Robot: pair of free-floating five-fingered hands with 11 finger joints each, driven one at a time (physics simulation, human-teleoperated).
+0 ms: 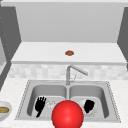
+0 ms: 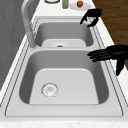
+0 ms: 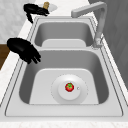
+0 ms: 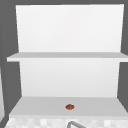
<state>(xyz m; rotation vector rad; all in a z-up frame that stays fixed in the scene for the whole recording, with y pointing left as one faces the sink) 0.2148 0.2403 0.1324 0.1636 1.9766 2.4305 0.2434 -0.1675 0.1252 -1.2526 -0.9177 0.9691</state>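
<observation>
The double sink [image 1: 25, 100] is the landmark. A big red ball [image 1: 67, 114] hangs in the air before its front rim, middle. The left hand [image 1: 40, 105], fingers straight and spread, hovers over the left basin, holding nothing. The right hand [image 1: 89, 106], fingers loosely curled and empty, hangs over the right basin above a white plate [image 3: 80, 96] carrying a small tomato [image 3: 69, 87].

Two hands [image 2: 110, 53] over sink [image 2: 63, 110] rim (near basin bare)
</observation>
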